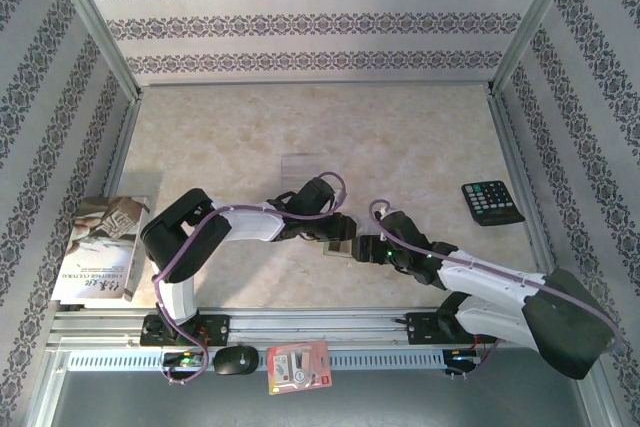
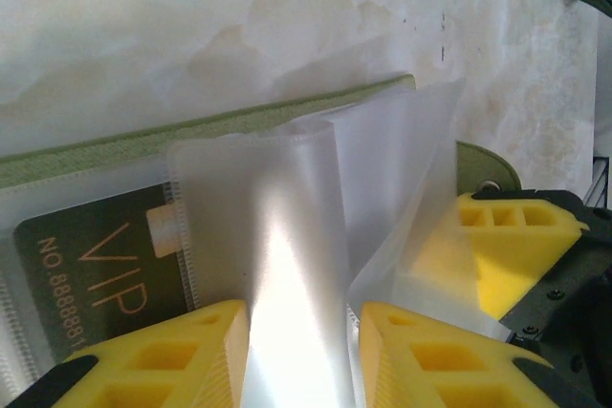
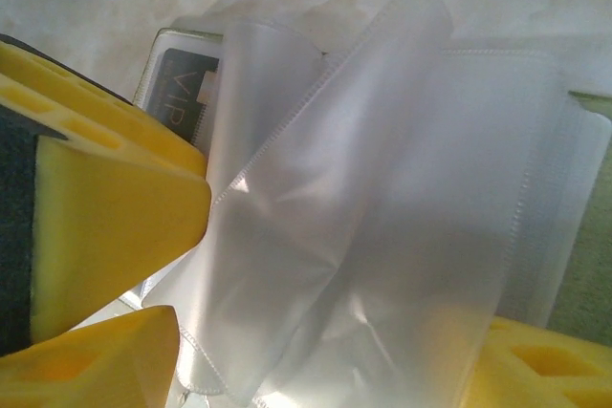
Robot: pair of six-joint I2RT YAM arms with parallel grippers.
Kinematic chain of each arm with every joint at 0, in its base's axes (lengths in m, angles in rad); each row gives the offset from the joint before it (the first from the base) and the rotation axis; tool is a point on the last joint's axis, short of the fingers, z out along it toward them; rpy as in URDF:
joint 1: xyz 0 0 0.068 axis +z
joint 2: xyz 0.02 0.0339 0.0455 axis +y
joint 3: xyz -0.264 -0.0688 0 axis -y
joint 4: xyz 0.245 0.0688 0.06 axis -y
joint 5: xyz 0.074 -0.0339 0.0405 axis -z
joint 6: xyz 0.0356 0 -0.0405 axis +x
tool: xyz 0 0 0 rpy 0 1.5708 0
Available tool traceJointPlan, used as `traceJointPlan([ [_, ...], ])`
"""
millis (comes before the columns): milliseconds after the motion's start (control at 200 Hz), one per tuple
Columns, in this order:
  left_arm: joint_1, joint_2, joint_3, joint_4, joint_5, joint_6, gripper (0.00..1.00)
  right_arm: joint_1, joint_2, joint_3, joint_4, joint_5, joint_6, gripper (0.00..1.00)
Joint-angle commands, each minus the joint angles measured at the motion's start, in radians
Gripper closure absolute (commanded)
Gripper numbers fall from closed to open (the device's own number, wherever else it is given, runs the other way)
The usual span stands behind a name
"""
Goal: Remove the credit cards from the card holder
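Between the two pairs of jaws the olive card holder (image 2: pixel 115 145) lies open on the tabletop (image 2: pixel 143 26), clear sleeves (image 3: pixel 382 188) fanned up. We judge the job unfinished: a dark VIP card (image 2: pixel 96 255) sits pocketed beside the left jaws; a clear plastic tray (image 1: pixel 300 163) lies well beyond them. Right jaws stand released; the left jaws' grip we cannot tell.

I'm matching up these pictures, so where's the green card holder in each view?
Top view: card holder in the middle, slightly low.
Left wrist: its green edge slants across the upper left.
Right wrist: green strip at the right edge.
Shared landmark: dark VIP card, in both wrist views.
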Motion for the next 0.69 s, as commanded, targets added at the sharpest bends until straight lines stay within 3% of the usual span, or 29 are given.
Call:
traceJointPlan([
  [0,-0.017,0.009,0.001,0.028,-0.012,-0.01,0.64,0.008,0.081,0.015,-0.04,0.013,0.018,0.31],
  [290,0.037,-0.112,-0.082,0.041,-0.045,-0.022,0.62,0.01,0.128,0.031,-0.087,0.071,0.042,0.4],
  [690,0.06,-0.169,-0.095,-0.116,-0.106,0.077,0.63,0.007,0.153,0.037,-0.109,0.115,0.057,0.48],
])
